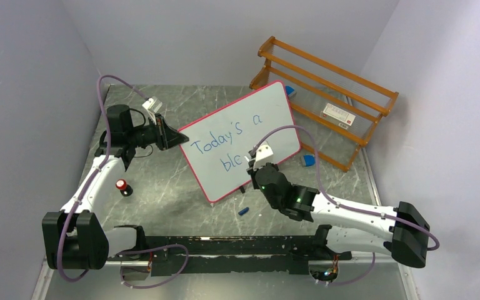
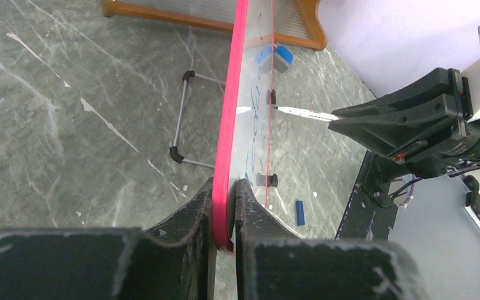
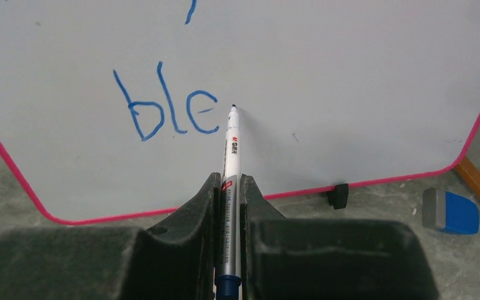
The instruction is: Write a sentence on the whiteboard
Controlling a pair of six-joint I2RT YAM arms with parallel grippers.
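Whiteboard (image 1: 275, 112): standing tilted mid-tabletop (image 1: 162, 187), with the left gripper (image 2: 225, 187) clamping its left rim. Sentence (image 1: 228, 140): showing "Today's a" over "ble". In the top view the right gripper (image 3: 228, 181) is hiding anything beyond that. Marker (image 3: 232, 144): being pinched by the closed right gripper, tip just right of the "e"; contact is unclear. The left wrist view is showing the board edge-on, with the writing illegible.
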